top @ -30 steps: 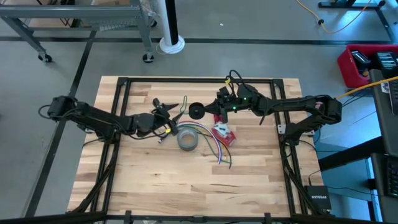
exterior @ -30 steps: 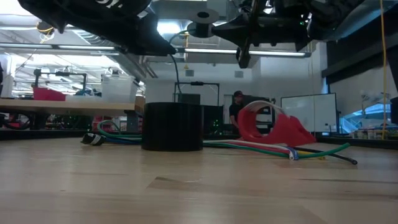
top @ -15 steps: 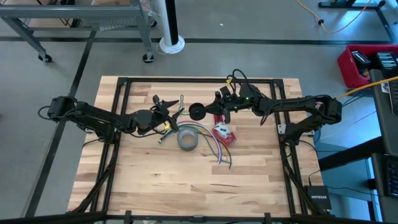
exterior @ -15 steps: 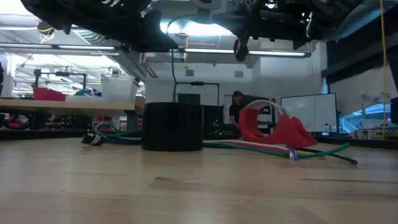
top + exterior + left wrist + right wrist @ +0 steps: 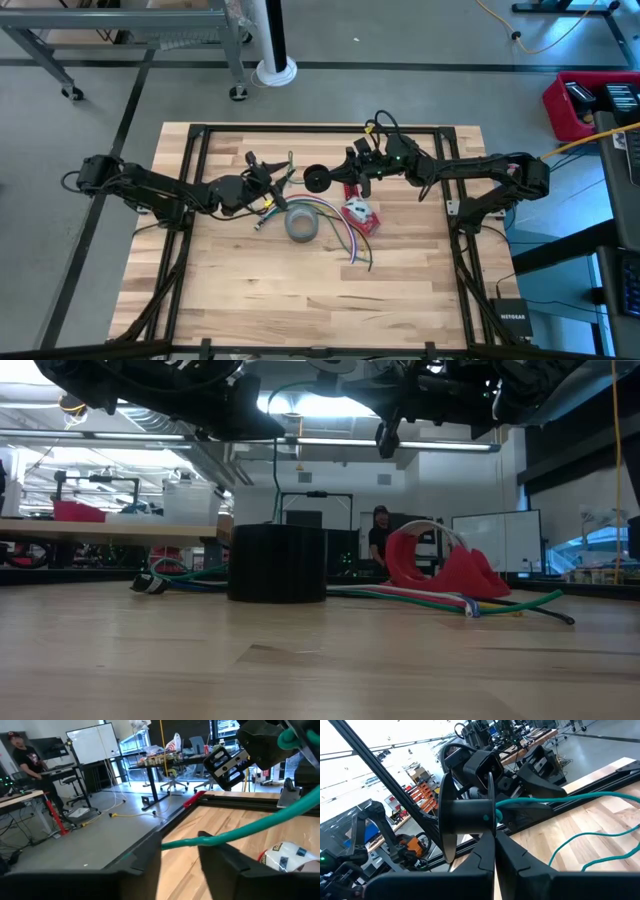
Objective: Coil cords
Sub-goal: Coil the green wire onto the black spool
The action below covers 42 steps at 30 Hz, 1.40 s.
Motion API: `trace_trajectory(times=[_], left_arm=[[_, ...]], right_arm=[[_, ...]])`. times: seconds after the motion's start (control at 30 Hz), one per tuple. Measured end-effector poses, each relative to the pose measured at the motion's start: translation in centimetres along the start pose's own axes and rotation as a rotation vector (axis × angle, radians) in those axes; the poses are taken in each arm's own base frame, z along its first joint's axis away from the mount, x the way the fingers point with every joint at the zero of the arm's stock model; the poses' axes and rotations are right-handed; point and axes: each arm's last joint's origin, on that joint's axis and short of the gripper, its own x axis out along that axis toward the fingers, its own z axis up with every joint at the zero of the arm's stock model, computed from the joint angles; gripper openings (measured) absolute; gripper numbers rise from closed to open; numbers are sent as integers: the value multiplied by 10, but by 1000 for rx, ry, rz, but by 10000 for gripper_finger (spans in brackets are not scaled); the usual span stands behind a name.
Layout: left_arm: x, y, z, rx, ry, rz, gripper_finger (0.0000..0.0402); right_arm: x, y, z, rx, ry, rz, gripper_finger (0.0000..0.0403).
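Wooden worktop (image 5: pixel 250 290), seen from above. One grey tape roll (image 5: pixel 302 224) near the middle, with bare wood wide open in front of it and to both side edges. Two tools, both just behind the roll. Left tool (image 5: pixel 283 180) narrowly parted, one green cord (image 5: pixel 240 829) running through the gap between its fingers. Right tool (image 5: pixel 333 180) clamped on one black spool (image 5: pixel 315 179), cord end at its hub. One red piece (image 5: pixel 360 215) beside the roll, several loose cords (image 5: pixel 345 243) fanned near it.
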Motion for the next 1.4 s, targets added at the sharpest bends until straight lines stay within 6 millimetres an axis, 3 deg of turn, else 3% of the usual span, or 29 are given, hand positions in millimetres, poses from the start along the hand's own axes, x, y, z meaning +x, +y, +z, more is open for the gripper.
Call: trace_trajectory(times=[0.23, 0.73, 1.0, 1.23, 1.4], left_arm=[[0, 0, -1, 6, 12, -2, 9], [0, 2, -9, -40, 82, 58, 3], [8, 12, -11, -207, 82, 100, 1], [15, 18, -13, -424, 98, 2, 1], [25, 22, -8, -587, 221, -71, 0]], right_arm=[[0, -1, -1, 8, 10, -8, 3], [-3, -17, -15, 85, 42, -326, 3], [-7, -25, -24, 117, 87, -491, 3], [-11, -29, -27, 112, 74, -628, 3], [-12, -31, -27, 101, 54, -693, 3]])
